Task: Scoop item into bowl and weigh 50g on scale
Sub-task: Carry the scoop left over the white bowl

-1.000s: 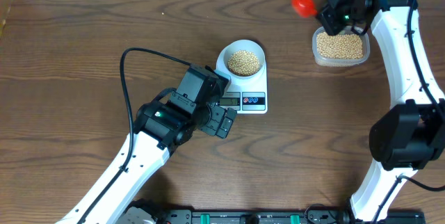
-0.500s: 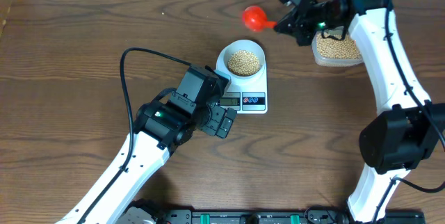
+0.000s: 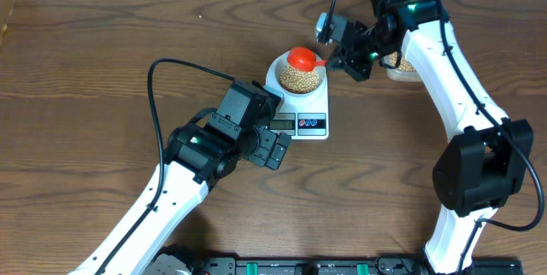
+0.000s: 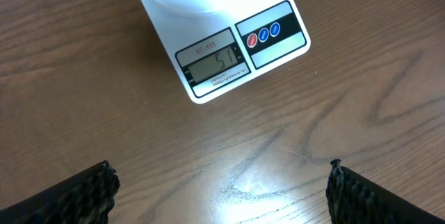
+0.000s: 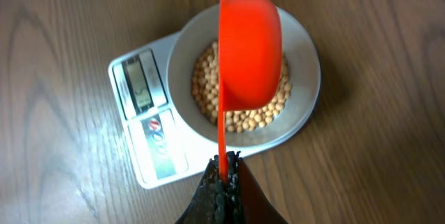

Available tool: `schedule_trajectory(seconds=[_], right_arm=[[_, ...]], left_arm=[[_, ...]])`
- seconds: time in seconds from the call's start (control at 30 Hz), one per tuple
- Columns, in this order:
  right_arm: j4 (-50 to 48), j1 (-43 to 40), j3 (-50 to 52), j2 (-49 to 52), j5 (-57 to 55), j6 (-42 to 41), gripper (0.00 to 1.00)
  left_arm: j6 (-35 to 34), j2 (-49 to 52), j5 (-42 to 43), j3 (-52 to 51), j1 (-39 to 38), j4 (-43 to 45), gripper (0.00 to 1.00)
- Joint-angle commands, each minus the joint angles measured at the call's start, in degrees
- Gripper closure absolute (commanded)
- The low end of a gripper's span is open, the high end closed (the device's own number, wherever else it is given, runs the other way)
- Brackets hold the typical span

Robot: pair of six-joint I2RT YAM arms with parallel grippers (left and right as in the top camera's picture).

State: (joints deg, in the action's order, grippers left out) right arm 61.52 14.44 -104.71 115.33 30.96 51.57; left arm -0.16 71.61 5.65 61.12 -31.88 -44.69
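Two arms reach over a brown wooden table (image 3: 85,53). On the left, the left gripper (image 4: 221,175) hovers well above the bare wood just in front of the scale (image 3: 301,123), its fingers (image 4: 83,196) spread wide apart, grasping nothing and touching nothing. The scale's display faces that wrist camera and reads 51. On the rear part of the scale sits the bowl (image 3: 273,72), with the item (image 3: 299,78), a layer of tan beans, covering its bottom. Directly above the bowl hangs a red scoop (image 3: 301,57), turned so that its rounded back faces both the overhead and right wrist cameras. Its thin handle runs right to the right gripper (image 5: 224,175), whose fingers are clenched tight on the handle's end. Farther right, near the table's back edge, a clear tub (image 3: 402,67) of more beans shows only partly behind the right arm.
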Motion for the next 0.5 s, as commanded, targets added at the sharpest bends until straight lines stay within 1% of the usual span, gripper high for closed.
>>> schedule_trajectory(seconds=[0.0,0.2,0.47], right_arm=[[-1.0,0.2,1.4,-1.7,-1.1,2.1,0.99],[-4.2,0.2,3.4,-1.7,-1.1,2.1,0.99],[-5.5,0.2,3.6,-1.7,-3.7,2.1,0.99]], left_arm=[[-0.1,-0.2,-0.3,0.4,0.2,-0.1,0.02],[-0.1,-0.2,-0.3,0.4,0.2,-0.1,0.02],[-0.1,-0.2,-0.3,0.4,0.2,-0.1,0.02]])
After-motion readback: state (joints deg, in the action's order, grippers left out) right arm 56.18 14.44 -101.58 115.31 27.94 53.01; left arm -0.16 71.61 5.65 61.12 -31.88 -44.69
